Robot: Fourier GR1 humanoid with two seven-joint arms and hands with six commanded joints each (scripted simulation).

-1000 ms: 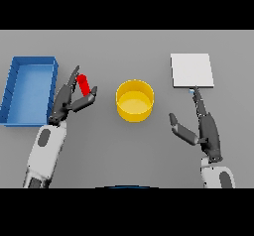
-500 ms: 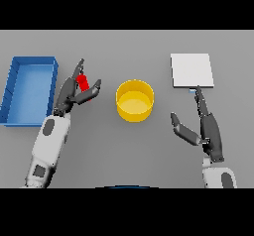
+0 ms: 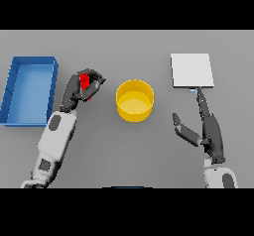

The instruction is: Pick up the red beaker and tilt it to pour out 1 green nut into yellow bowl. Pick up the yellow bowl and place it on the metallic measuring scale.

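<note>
My right hand (image 3: 211, 131) sits nearest me on the right side of the grey table (image 3: 124, 150), fingers straight and spread, thumb out to the left, holding nothing; it has barely shifted from where it was a moment ago, one fingertip reaching up to the near edge of the metallic measuring scale (image 3: 191, 70). My left hand (image 3: 82, 88) is farther out on the left, and here is the change: half a second back my fingers were only partly round the red beaker (image 3: 85, 80), and now they have curled tightly over it, so just a patch of red shows between them. The hand has also drawn a little toward the yellow bowl (image 3: 135, 100), which stands upright in the middle of the table, apart from both hands and unmoved. Left of my left arm lies the blue tray (image 3: 29, 90), in the same place as before. The table is plain grey right to its far edge
</note>
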